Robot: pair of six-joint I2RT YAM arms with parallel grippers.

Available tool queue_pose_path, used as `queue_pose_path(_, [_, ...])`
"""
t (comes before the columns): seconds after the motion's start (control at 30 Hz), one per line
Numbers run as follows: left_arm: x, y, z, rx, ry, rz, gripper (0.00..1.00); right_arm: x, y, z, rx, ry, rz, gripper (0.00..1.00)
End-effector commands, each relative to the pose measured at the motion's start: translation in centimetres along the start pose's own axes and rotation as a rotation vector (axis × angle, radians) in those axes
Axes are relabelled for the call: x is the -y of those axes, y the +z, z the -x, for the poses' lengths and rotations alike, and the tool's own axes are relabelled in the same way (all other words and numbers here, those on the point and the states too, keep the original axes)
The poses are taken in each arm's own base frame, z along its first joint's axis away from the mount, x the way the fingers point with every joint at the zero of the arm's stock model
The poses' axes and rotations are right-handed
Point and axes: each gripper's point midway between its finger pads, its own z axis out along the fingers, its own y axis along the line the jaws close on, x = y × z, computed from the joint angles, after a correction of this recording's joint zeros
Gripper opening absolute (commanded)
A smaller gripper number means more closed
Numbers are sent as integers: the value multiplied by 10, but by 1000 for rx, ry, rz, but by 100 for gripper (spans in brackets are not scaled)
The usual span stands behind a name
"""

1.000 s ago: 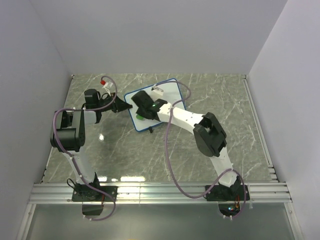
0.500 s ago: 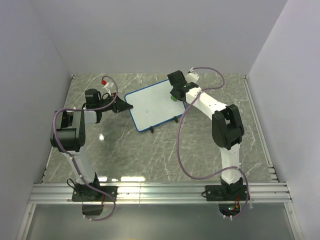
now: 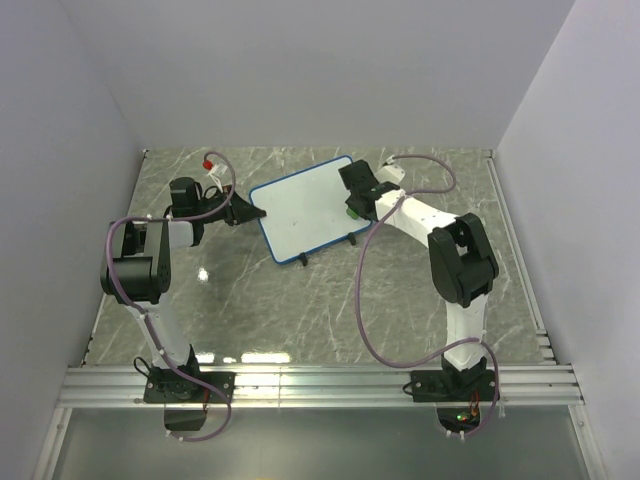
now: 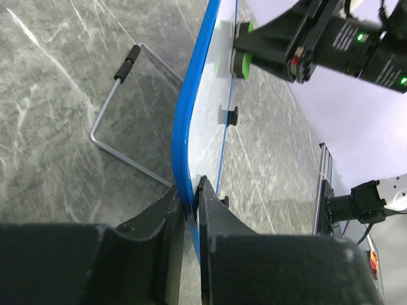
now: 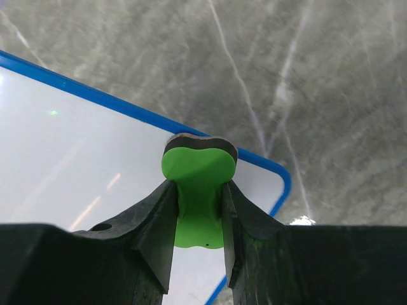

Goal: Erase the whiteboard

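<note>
Pressing green eraser point(image 5: 198, 166) against whiteboard point(image 5: 76, 140) corner, right gripper point(image 5: 198, 194) clamped.

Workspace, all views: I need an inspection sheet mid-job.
Surface: grey marbled table, glossy.
Job's things: whiteboard, blue frame, no writing seen; green eraser on its face near a corner.
Clutter: none seen.
Grippers: left gripper shut on the whiteboard's edge; right gripper shut on the green eraser.
Cables: purple cables loop off both arms, none lying on the board.
Surroundings: white walls; metal rail at near edge.
</note>
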Motion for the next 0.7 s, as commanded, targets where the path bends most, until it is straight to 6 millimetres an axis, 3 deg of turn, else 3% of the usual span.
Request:
queue_pose_path(0.0, [-17,6,-15,-26,8,59,0,16,2,-15,-21,15,-31,0])
queue_pose_path(0.13, [-18,5,-15,-27,7,60,0,6,3,-15,-30,9,5,0])
queue_pose_path(0.33, [-19,6,-15,-29,4,61,0,-33,-7,-19,-54,26,82,0])
queue_pose_path(0.37, [-19,6,-15,-29,4,61,0,-50,-14,-24,-58,19,114,0])
queue_pose_path(0.5, [-19,7,-16,-32,4,61,0,-77,-31,-53,-91,1,157,0])
queue_pose_path(0.67, [-19,7,-15,-32,4,61,0,-98,-47,-100,-154,-3,196,0])
